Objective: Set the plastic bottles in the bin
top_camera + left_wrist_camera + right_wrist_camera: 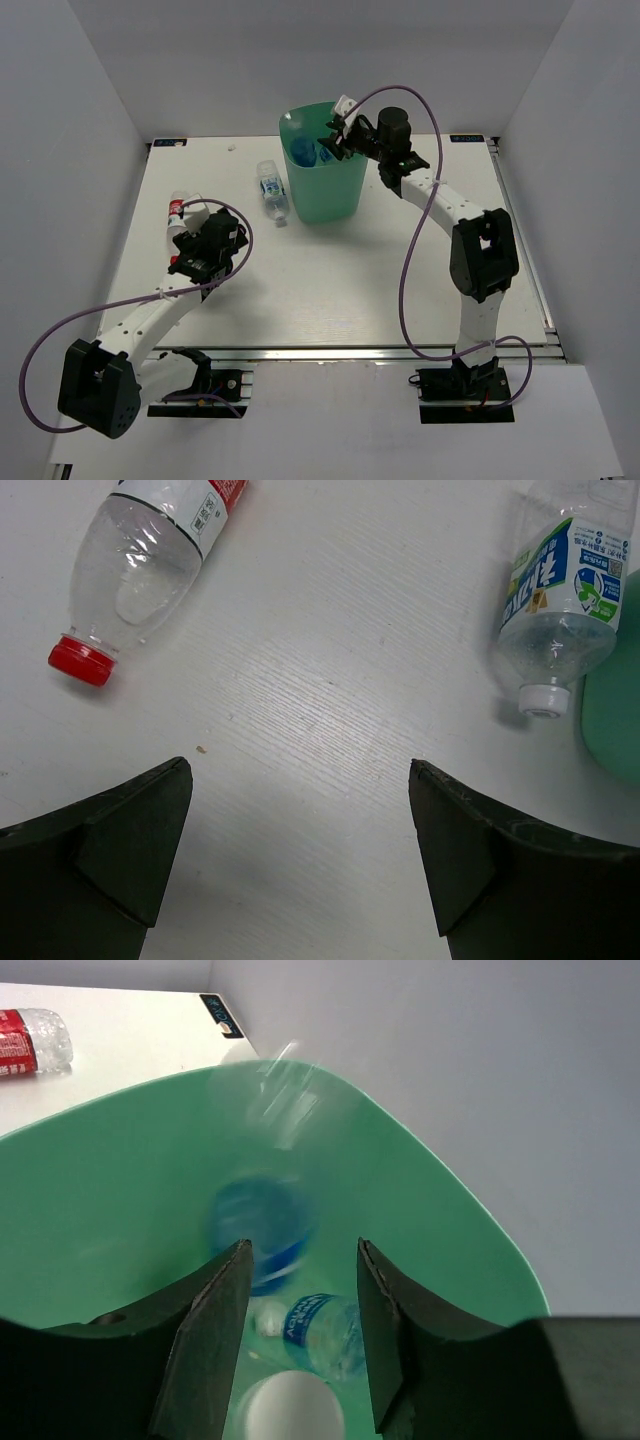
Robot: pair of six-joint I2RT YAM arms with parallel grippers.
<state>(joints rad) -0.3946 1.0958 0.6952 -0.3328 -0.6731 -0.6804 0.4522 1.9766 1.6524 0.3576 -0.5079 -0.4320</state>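
The mint-green bin (322, 190) stands at the back middle of the table. My right gripper (336, 134) hangs over its rim (440, 1190), open (300, 1245), with nothing between its fingers. Below it a blue-labelled bottle (255, 1230) shows as a blur of motion inside the bin. Another blue-labelled bottle (325, 1330) and a white round top (290, 1410) lie at the bottom. A clear bottle with a blue label (271, 190) (565, 590) lies just left of the bin. A red-capped bottle (180, 212) (150, 565) lies further left. My left gripper (200, 228) (300, 765) is wide open above bare table between those two.
White walls close in the table on the left, back and right. The table's near edge carries a metal rail (330, 352) with both arm bases. A purple cable (415, 250) loops off each arm.
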